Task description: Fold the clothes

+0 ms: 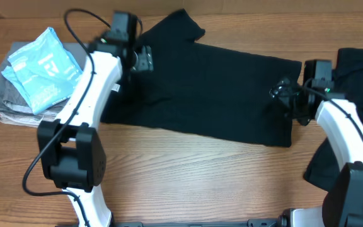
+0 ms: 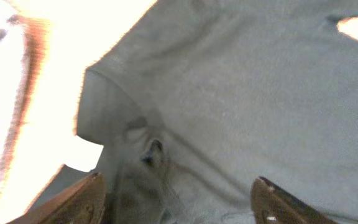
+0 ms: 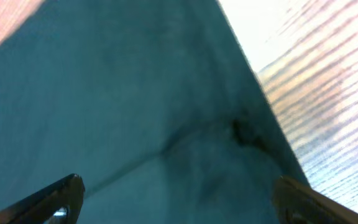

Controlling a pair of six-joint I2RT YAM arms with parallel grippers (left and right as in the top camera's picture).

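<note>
A black T-shirt (image 1: 213,94) lies flat across the back of the table, folded into a long band with one sleeve (image 1: 178,25) sticking out at the top. My left gripper (image 1: 142,60) hovers over its left end with the jaws open. In the left wrist view the cloth (image 2: 241,93) fills most of the frame, and a small pinched crease (image 2: 151,152) sits just ahead of the left gripper (image 2: 178,186), with nothing between the fingers. My right gripper (image 1: 285,96) stands open over the shirt's right end. The right wrist view shows the right gripper (image 3: 179,190) spread wide above the fabric (image 3: 135,93).
A stack of grey and beige folded garments (image 1: 8,101) with a light-blue printed plastic bag (image 1: 43,66) on top sits at the far left. More black cloth (image 1: 361,72) lies at the right edge around the right arm. Bare wooden table (image 1: 213,176) runs along the front.
</note>
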